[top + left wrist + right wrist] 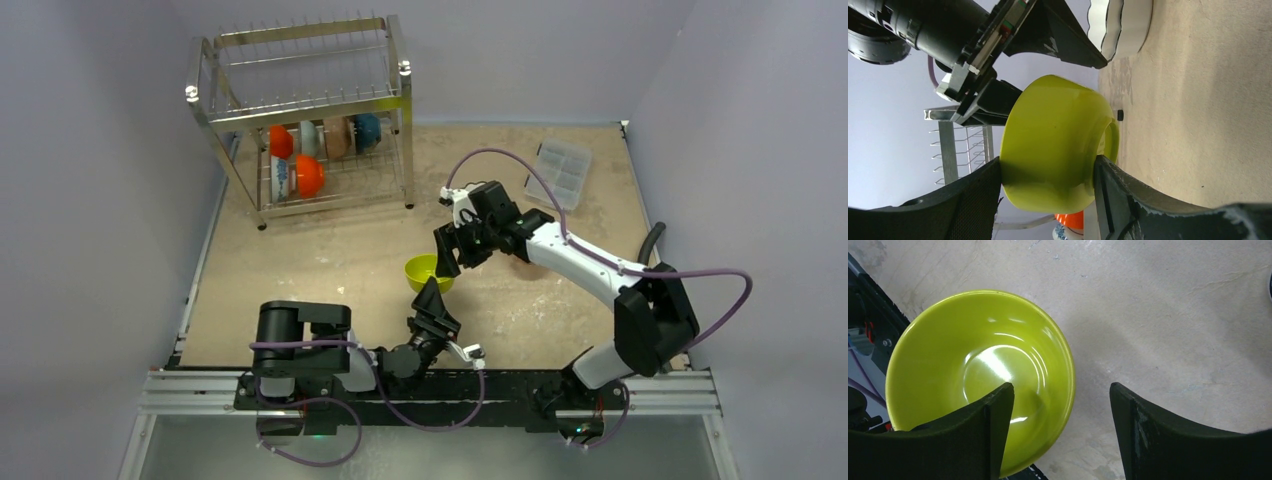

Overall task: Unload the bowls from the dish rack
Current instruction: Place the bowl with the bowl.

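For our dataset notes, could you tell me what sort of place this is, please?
Probably a robot lab test cell, not a kitchen: plain lavender walls enclose a tan tabletop, both arms stand on an aluminium rail, and a dish rack with bowls looks staged.

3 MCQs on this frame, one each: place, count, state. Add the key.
1. Where in the rack do the bowls sit?
A upper tier
B lower tier
C both tiers

2. How many orange bowls are in the rack?
A one
B four
C two

3. The right gripper is:
A open, astride the green bowl rim
B shut on the rim
C up at the rack

Key:
1 B: the top view shows bowls only on the lower tier.
2 C: one sits at the back left of the tier, one nearer the front.
3 A: the right wrist view shows one finger over the inside, one outside, with a gap on both sides of the rim.
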`<state>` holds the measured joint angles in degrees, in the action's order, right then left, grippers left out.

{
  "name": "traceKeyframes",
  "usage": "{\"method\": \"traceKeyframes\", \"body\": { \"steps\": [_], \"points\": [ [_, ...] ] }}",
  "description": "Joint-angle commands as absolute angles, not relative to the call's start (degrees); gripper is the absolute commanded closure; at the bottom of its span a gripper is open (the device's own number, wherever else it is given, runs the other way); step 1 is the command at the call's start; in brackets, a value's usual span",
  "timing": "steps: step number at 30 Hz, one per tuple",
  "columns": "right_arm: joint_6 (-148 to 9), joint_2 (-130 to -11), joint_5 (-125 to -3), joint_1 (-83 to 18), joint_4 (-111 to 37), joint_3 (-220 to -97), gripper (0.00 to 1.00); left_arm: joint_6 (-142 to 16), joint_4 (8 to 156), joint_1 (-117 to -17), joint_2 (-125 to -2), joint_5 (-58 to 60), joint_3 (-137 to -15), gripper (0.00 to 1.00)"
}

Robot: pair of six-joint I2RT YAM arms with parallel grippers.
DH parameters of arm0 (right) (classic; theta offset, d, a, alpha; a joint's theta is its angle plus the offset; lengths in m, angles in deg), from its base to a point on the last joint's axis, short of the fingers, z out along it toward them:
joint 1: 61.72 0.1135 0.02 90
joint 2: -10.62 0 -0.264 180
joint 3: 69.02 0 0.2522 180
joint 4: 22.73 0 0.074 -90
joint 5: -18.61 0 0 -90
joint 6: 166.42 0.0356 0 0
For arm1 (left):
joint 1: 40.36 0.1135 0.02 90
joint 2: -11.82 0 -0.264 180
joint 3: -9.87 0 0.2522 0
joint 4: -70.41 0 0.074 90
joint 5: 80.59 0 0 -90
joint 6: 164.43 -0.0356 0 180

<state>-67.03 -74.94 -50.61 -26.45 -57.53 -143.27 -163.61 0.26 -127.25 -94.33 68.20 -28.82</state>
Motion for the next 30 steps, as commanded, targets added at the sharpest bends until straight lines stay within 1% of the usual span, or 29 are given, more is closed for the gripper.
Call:
{"method": "traceKeyframes", "body": {
  "steps": [1,5,7,10,12,13,15,19,24,29,30],
  "points": [
    [-69.7,-76.6,-48.4,-25.6,-59.5,-145.7,0.30,-165.0,-17.7,-127.6,-94.1,68.9,-30.8,1.00],
    [-70.6,-78.1,-47.4,-25.4,-60.0,-146.4,0.44,-165.3,-17.8,-127.6,-94.3,68.9,-30.9,1.00],
    [-70.9,-78.7,-46.9,-25.3,-60.2,-146.6,0.54,-165.4,-17.8,-127.6,-94.4,69.0,-30.9,1.00],
    [-71.2,-78.8,-47.0,-25.2,-60.5,-147.0,0.77,-165.4,-17.8,-127.7,-94.4,69.3,-31.0,1.00],
    [-71.1,-78.2,-47.5,-25.2,-60.6,-147.3,0.96,-165.3,-17.8,-127.7,-94.6,69.4,-30.9,1.00],
    [-71.0,-78.0,-47.9,-25.2,-60.6,-147.5,1.00,-165.3,-17.8,-127.7,-94.6,69.6,-30.8,1.00],
    [-70.6,-77.0,-48.7,-25.1,-60.7,-147.8,1.00,-165.1,-17.8,-127.6,-94.7,69.7,-30.9,0.97],
    [-69.8,-75.0,-50.7,-25.2,-60.3,-148.1,1.00,-164.9,-17.8,-127.7,-94.9,70.2,-31.1,0.86],
    [-68.5,-72.1,-54.1,-25.2,-59.3,-148.0,1.00,-163.9,-17.8,-127.7,-94.6,71.0,-31.0,0.67],
    [-66.0,-68.9,-57.2,-25.2,-58.1,-147.8,1.00,-162.0,-17.7,-127.7,-94.0,72.0,-30.8,0.52],
    [-65.5,-68.3,-58.0,-25.2,-57.7,-147.7,1.00,-161.6,-17.7,-127.7,-93.7,72.2,-30.7,0.47]
  ]
}}
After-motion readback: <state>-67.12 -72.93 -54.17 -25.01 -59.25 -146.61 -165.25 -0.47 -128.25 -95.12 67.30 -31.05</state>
